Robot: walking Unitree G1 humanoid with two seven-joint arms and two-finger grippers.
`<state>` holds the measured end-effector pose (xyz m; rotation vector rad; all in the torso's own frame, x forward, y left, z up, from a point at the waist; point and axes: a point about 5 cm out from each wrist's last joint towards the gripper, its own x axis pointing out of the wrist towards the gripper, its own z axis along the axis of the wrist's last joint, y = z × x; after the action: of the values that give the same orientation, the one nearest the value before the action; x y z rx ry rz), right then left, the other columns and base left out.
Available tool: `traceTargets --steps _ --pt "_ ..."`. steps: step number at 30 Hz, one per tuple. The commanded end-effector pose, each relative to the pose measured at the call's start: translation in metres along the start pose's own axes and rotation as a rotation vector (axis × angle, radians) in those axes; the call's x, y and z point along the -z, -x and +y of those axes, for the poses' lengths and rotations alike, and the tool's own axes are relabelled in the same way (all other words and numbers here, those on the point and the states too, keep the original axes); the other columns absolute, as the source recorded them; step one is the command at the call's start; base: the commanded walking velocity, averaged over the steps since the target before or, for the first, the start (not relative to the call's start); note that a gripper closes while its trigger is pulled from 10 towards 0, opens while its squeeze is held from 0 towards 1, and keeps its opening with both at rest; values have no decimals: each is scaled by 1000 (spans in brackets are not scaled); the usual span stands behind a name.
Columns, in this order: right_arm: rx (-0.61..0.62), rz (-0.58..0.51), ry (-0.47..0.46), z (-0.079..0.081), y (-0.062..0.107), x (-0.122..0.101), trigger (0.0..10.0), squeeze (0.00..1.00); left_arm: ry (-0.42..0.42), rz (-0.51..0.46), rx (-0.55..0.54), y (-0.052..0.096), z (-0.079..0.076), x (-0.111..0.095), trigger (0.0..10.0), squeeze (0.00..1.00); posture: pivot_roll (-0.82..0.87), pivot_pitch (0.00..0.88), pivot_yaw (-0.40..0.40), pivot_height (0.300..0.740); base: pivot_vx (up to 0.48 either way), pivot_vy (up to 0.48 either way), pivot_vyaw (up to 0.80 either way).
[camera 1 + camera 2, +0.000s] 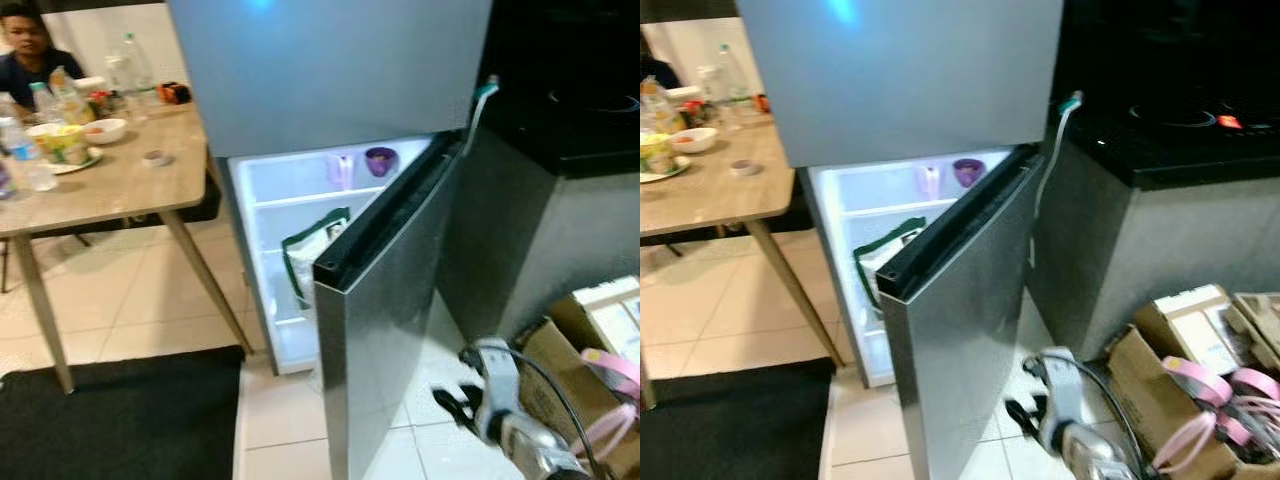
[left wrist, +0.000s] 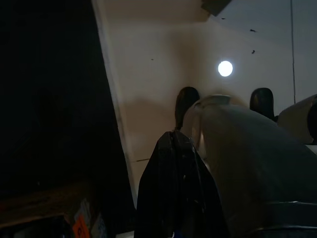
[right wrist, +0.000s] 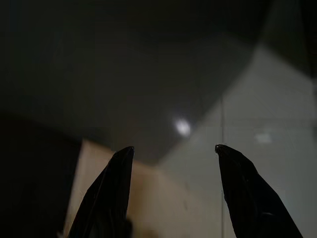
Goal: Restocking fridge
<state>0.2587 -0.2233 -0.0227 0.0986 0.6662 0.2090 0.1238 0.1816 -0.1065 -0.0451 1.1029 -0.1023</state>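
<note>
The grey fridge stands ahead with its upper door (image 1: 330,70) closed and its lower door (image 1: 385,330) swung open towards me. Inside the lit compartment, a purple bowl (image 1: 380,160) sits on the top shelf. Below it, a white bag with green trim (image 1: 310,250) leans on a lower shelf. My right gripper (image 1: 455,398) hangs low beside the open door's outer face, open and holding nothing; its two black fingertips (image 3: 124,151) stand well apart. In the dark left wrist view, my left gripper (image 2: 173,144) shows its black fingers pressed together with nothing between them.
A wooden table (image 1: 120,185) with bowls and bottles stands at the left, with a person (image 1: 30,50) seated behind it. A black mat (image 1: 120,420) lies on the tiled floor. A black counter (image 1: 570,110) and an open cardboard box (image 1: 560,370) with pink bands (image 1: 610,400) are at the right.
</note>
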Motion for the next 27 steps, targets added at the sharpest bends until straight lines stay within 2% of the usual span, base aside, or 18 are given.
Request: traceTargets --steps 1,6,8,10,11,12,13,18,23,27 --pt "34 46 5 -3 2 9 10000 0 8 2 -1 0 0 0 10000 0 -112 0 16 740 0 0 669" --pt "137 160 3 -15 16 41 10000 0 9 2 0 0 -1 0 10000 0 -115 0 19 740 0 0 670" --pt "155 178 7 -17 18 45 10000 0 8 3 0 0 -1 0 10000 0 -115 0 19 740 0 0 675" --pt "210 243 2 -22 27 62 10000 0 10 2 1 0 -1 0 10000 0 -115 0 20 740 0 0 675" --pt "210 243 2 -22 27 62 10000 0 10 2 1 0 -1 0 10000 0 -115 0 20 740 0 0 675" --pt "260 298 -10 -27 36 78 10000 0 11 1 -1 0 -1 0 10000 0 -115 0 20 740 0 0 675" --pt "260 298 -10 -27 36 78 10000 0 11 1 -1 0 -1 0 10000 0 -115 0 20 740 0 0 675" --pt "339 402 -11 -33 55 107 10000 0 1 -1 2 -1 -2 0 10000 0 -115 0 20 740 0 0 675" --pt "362 430 -28 -36 62 116 10000 0 13 -10 12 -1 -3 -1 10000 0 -115 0 20 740 0 0 680" --pt "401 469 -14 -38 69 124 10000 0 -11 -7 4 -1 -2 -1 10000 0 -115 0 20 740 0 0 703"
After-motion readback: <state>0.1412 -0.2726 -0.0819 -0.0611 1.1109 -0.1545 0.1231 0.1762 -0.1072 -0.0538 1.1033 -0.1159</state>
